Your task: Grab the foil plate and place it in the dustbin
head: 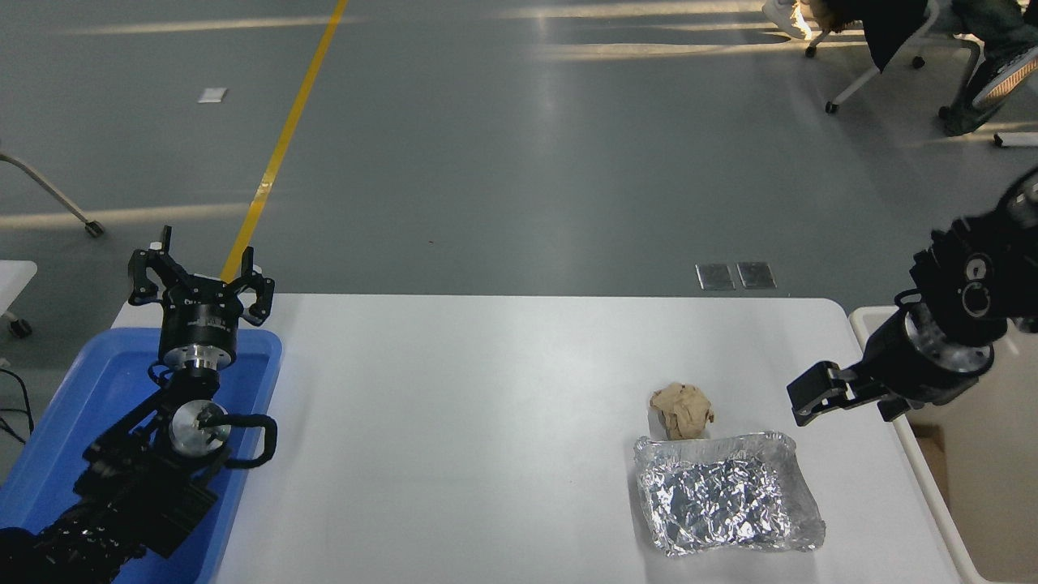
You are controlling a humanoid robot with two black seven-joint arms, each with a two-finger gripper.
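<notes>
Crinkled shiny silver aluminium-foil plate (727,496), rectangular with rounded corners and a raised wrinkly rim, lies flat on the white table (486,422), below and a bit left of the right black gripper (815,395), not touching it; nothing is gripped yet. Small crumpled tan paper ball (683,410) sits just beside the plate's far rim, left of the gripper, so a grasp at the near or right rim looks safer to avoid catching it. Right gripper hangs above the table with fingers pointing down, looks parted but cannot tell for sure from this angle. Large cream plastic dustbin (872,324) with thick rounded rim stands right behind that gripper at the table's right edge, a short carry for the drop. Foil is thin and will likely crush if squeezed hard. Left black gripper (199,280) parked far left over a shallow blue plastic tray (89,389), fingers spread apart
</notes>
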